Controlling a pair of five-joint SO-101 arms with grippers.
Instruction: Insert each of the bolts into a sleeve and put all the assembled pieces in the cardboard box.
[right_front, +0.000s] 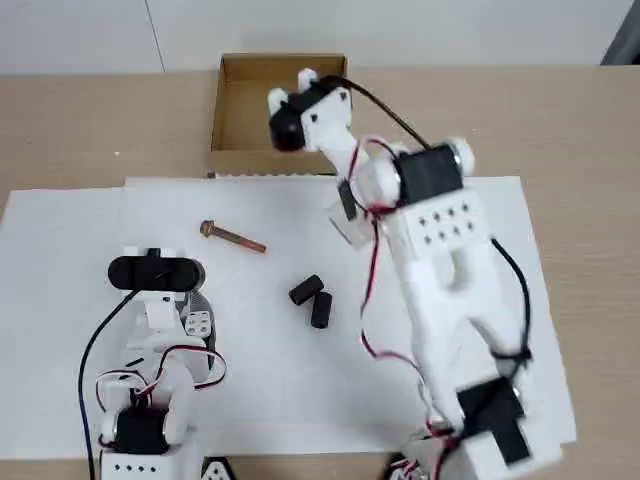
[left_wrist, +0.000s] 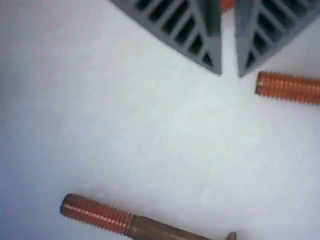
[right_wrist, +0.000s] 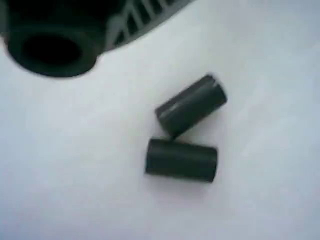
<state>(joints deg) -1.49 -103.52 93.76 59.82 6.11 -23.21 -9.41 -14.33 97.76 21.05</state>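
Note:
Two black sleeves (right_front: 306, 290) (right_front: 321, 309) lie touching on the white paper; in the right wrist view they are the sleeves (right_wrist: 192, 105) (right_wrist: 182, 160). A third sleeve (right_wrist: 50, 47) sits in my right gripper (right_front: 350, 218), which hangs above the paper just short of the cardboard box (right_front: 232, 100). One copper bolt (right_front: 232, 237) lies left of the loose sleeves. My left gripper (left_wrist: 230, 74) stays low at the front left, its grey jaws almost together with nothing gripped. Two bolts (left_wrist: 287, 87) (left_wrist: 125, 220) lie on the paper near it.
A white paper sheet (right_front: 80, 300) covers the middle of the wooden table (right_front: 80, 120). The box stands open at the paper's far edge, and the right arm (right_front: 450, 270) stretches across the right half. A sliver of orange (left_wrist: 227, 4) shows through the left jaws' gap.

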